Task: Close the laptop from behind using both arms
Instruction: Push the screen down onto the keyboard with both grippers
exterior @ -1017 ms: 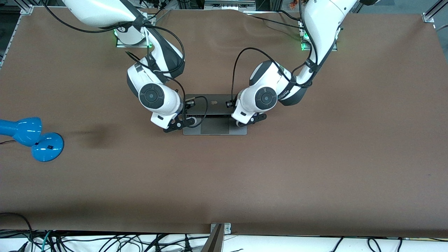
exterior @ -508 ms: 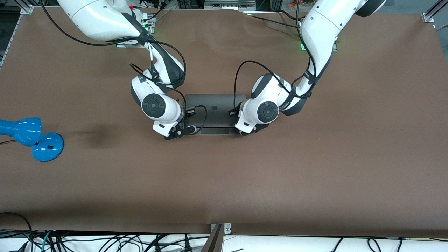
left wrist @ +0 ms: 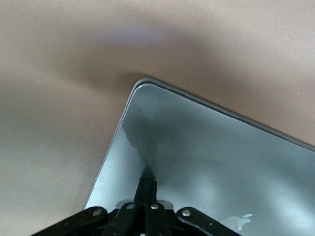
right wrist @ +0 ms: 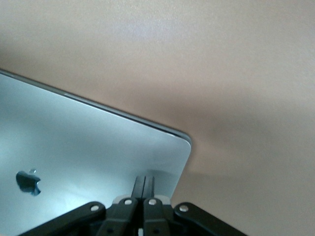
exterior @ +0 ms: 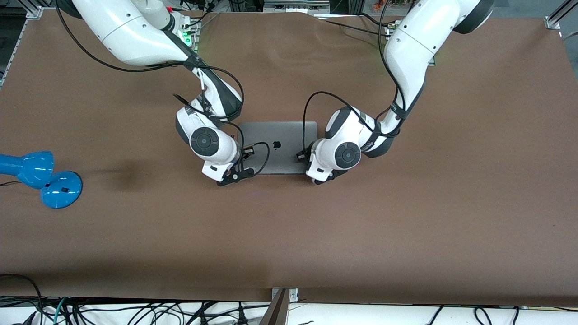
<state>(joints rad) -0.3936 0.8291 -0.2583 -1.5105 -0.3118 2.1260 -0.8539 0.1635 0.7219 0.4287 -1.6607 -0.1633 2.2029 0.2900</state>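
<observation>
The laptop [exterior: 277,146] lid now lies flat on the base, apple logo facing up; a second ago it stood partly raised with the trackpad and palm rest exposed below it, and half a second ago only a thin strip of the base showed at the edge nearer the front camera. That strip is gone. Both arms have followed the lid down and toward the front camera. The left gripper [left wrist: 146,189] and the right gripper [right wrist: 143,186], fingers together, now rest on the lid near its front corners.
</observation>
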